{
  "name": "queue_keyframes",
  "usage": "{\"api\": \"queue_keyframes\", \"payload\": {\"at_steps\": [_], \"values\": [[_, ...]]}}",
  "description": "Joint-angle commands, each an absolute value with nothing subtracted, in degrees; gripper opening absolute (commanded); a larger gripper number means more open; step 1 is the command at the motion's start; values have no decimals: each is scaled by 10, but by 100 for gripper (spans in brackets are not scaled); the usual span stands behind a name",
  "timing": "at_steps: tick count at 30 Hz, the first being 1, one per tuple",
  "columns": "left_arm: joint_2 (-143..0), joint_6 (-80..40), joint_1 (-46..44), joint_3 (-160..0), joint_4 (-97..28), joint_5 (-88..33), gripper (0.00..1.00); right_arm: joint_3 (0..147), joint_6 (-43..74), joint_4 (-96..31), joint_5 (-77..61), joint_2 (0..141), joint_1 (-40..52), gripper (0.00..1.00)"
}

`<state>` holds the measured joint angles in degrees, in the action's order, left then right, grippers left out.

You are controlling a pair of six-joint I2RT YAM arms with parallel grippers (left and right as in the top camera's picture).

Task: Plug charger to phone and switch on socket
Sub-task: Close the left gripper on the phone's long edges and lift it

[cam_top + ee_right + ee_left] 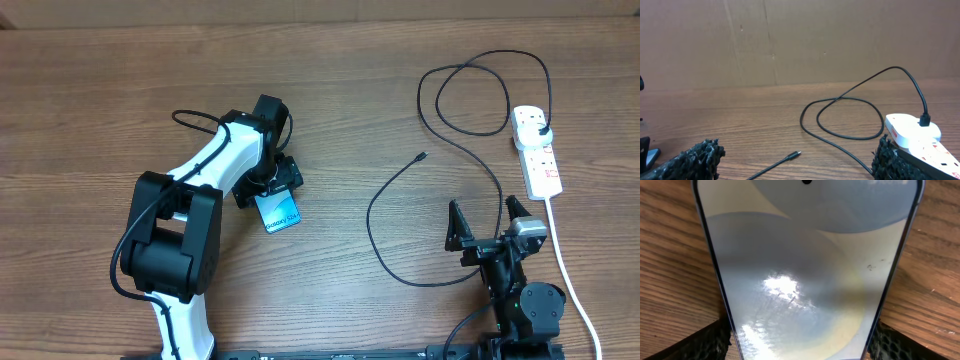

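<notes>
I see the phone [279, 212] glowing pale blue, the charger [369, 212] black, the socket [537, 155] white with red switches, the table [100, 100] brown wood-grain.

Robot lab bench.
White arm [215, 160] and black arm [520, 295] at a wood-grain surface [340, 70], cardboard wall [840, 40] behind.

One phone [279, 212] is lying on one table [100, 80]. One charger [369, 215] is lying there too, with one plug [540, 127] sitting in one socket [540, 160]. One white cord [565, 270] is trailing from it. Two arms are standing here, the left arm [215, 165] and the right arm [525, 300]. Two grippers are showing, the left gripper [272, 195] and the right gripper [488, 222]. The red switches are looking too small to count.
</notes>
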<state>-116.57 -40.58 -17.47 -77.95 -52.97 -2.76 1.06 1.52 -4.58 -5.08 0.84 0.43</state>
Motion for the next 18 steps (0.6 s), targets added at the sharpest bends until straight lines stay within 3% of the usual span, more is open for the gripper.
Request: {"api": "queue_keyframes", "payload": {"at_steps": [1,6,12,18], "values": [[-1179,-412,-169,-759,-521,-37,89,4,14,-44,-45,2,6,100],[-1179,-414,-169,-750,-512,-37,80,4,14,-44,-45,2,6,100],[-1178,-414,-169,-748,-509,-43,64,4,14,-44,-45,2,6,100],[-1174,-414,-168,-749,-511,-50,66,4,14,-44,-45,2,6,100]]}}
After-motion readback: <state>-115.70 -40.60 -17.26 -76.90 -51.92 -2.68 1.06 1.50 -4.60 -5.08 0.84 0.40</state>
